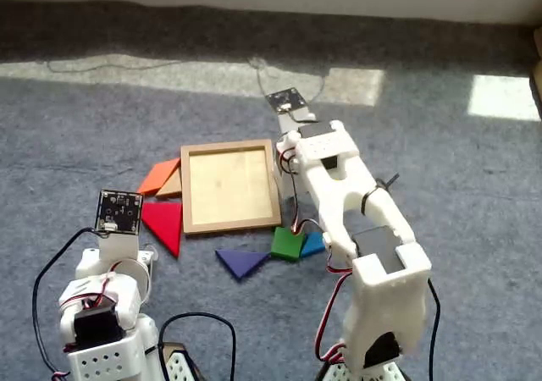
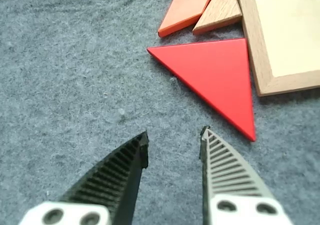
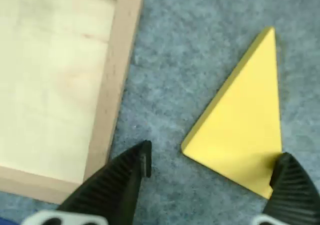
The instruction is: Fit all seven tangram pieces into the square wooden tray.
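- The surface is a grey-blue carpet (image 1: 76,144) with a short, fuzzy pile. Pale patches of sunlight cross its far side, and a light wall edge runs beyond them.
- The square wooden tray (image 1: 230,186) lies flat in the middle of the carpet. It has a raised pale-wood rim and a smooth, lighter floor with no piece inside.
- Just left of the tray lie an orange piece (image 1: 156,176) and a bare-wood triangle (image 1: 173,184), side by side, with the wood one against the rim.
- A glossy red triangle (image 1: 165,222) lies nearer than those two, by the tray's near-left corner and close to the rim.
- By the tray's near-right corner lie a purple triangle (image 1: 242,261), a green square (image 1: 288,242) and a blue piece (image 1: 313,244). The green and blue ones touch.
- A yellow triangle (image 3: 245,120), flat with sharp edges, lies on the carpet just beside the tray's outer rim and apart from it.
- The left gripper (image 2: 174,135) has ribbed, pointed fingers. They are spread apart over bare carpet just short of the red triangle and hold nothing.
- The right gripper (image 3: 214,155) is spread wide. One finger is near the tray's rim and the other is over a corner of the yellow triangle, which is not clamped.
- The white right arm (image 1: 339,169) stretches along the tray's right side, and the left arm (image 1: 106,300) sits at the near left.
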